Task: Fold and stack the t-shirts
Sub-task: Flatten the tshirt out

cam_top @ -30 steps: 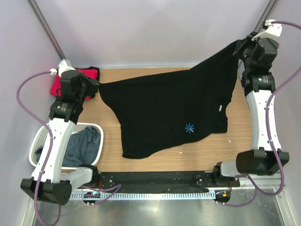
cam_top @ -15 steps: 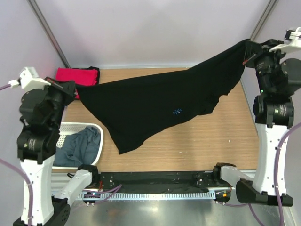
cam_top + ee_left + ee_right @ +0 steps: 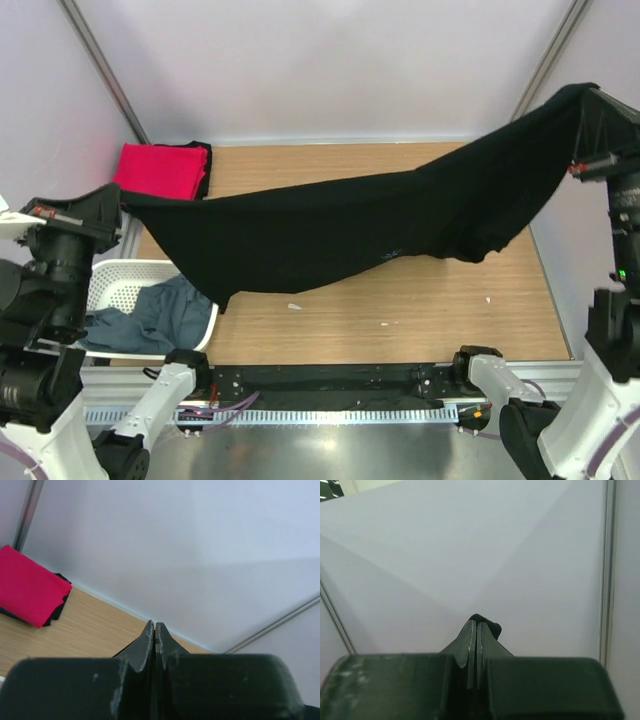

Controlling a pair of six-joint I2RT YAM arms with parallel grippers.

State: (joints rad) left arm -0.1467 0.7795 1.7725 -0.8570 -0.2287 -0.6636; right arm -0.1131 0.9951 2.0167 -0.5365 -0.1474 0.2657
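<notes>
black t-shirt [image 3: 350, 235] lifted clear of table [image 3: 450, 310] — stretched wider, higher

The black t-shirt [image 3: 350, 225] hangs stretched from the left claw [image 3: 122, 198] to the right claw [image 3: 588, 95], a sagging curtain that bars the straight way between them. Under its lowest fold the bench [image 3: 430, 310] shows open wood where either claw could come down. Below and just beyond the left claw lies the folded red t-shirt [image 3: 160, 168]. On that claw's near side, lower down, stands the white basket [image 3: 115, 290], holding a grey-blue t-shirt [image 3: 150, 315]. Ahead of both claws the back wall [image 3: 330, 70] stands near, and a metal post [image 3: 548, 55] rises beside the right claw.
</notes>
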